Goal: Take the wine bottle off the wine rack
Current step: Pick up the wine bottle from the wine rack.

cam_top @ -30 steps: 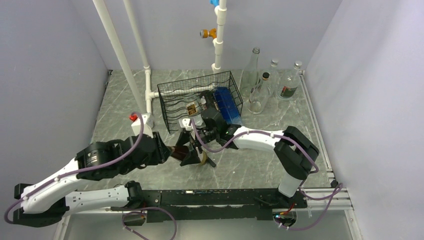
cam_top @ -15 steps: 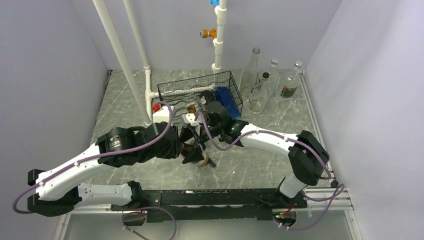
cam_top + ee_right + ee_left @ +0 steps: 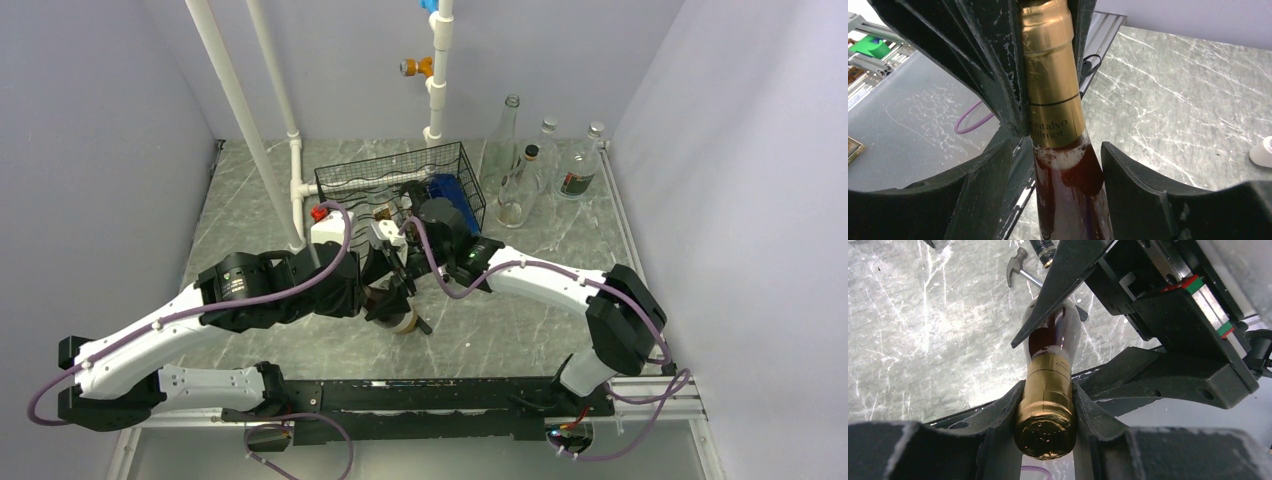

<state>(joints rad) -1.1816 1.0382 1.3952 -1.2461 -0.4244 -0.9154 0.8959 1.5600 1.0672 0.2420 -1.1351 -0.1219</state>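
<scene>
- Left gripper [image 3: 1046,402]: fingers pinched on the gold-foil neck of the wine bottle [image 3: 1052,85], over the table [image 3: 520,320].
- Wine bottle: dark red liquid inside, foam at the shoulder. The neck points toward the arm bases, just in front of the wine rack [image 3: 350,195]. Whether its base rests in the rack cannot be told.
- Right gripper [image 3: 1058,160]: fingers spread either side of the bottle's shoulder, a gap on each side.
- Wine rack: black wire, with a blue object [image 3: 455,208] in its right end.
- Clear glass bottles [image 3: 520,190]: four, upright, far right, beside the rack.

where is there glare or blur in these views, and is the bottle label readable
Left wrist: table washes out in white glare, bottle foil sharp. Right wrist: label lettering partly readable, top left corner blown out. Top external: even light, bottle too small and covered to read.
</scene>
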